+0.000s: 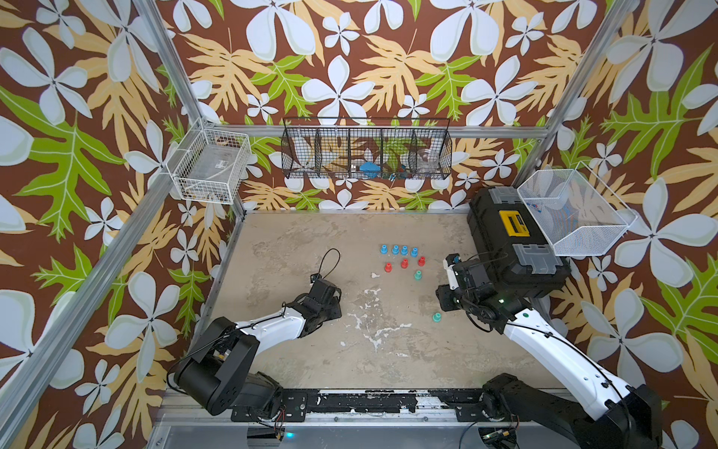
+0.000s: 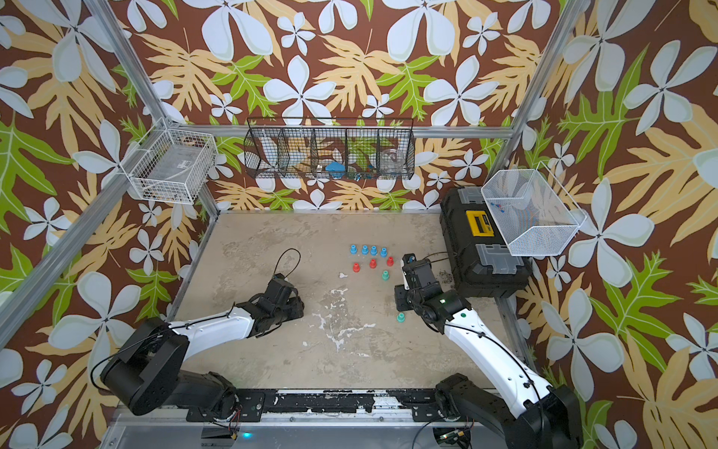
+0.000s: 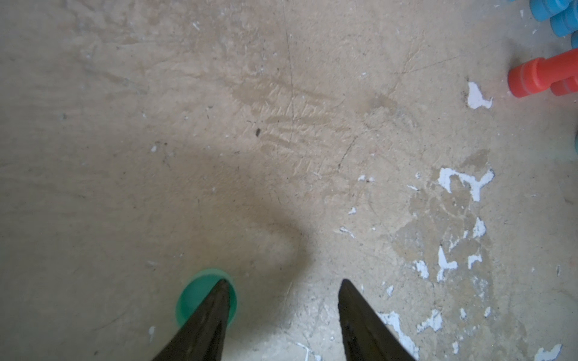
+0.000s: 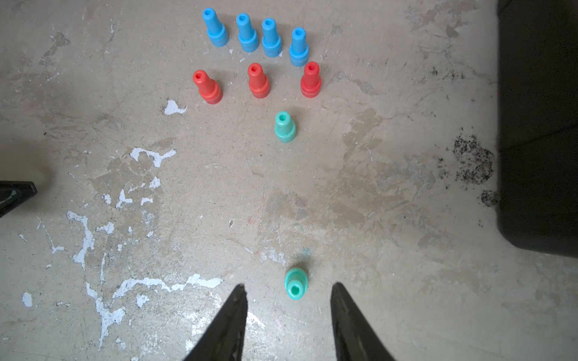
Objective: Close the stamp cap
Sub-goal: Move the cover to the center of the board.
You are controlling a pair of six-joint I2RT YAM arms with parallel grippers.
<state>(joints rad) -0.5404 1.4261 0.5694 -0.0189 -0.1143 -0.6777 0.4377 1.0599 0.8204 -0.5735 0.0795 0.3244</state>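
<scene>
**Stamp and cap apart, both hands released**

Worktop (image 1: 295, 350) first: it is bare, hard and scuffed, with flaked paint, so nothing will cushion or stop a small part that skids. Along its right side sits the black case (image 1: 501, 248). Its yellow label (image 1: 514, 223) carries print too small for you to read, and nothing else in view shows legible writing or a brand.

Your right hand (image 4: 288, 285) hangs over the worktop with its fingers parted and nothing between them. Your left hand (image 3: 283, 281) is also released and empty between the fingers.

Towards the back, four blue stamps (image 4: 271, 37), three red stamps (image 4: 258, 81) and a second green stamp (image 4: 285, 127) stand in rows. The green stamp (image 4: 295, 283) you most likely want stands alone just beyond the right fingertips, well apart from those rows.

A green disc (image 3: 200, 300), probably the cap, shows partly behind one left finger. I cannot tell whether it touches that finger or lies on the worktop below.

Expect the stamp to be very light, stiff, smooth moulded plastic, so it will tip or squirt out easily. Take it across the wide lower collar, not the thin neck. The cap looks shallow, so pinch it by the rim and press it on squarely.
</scene>
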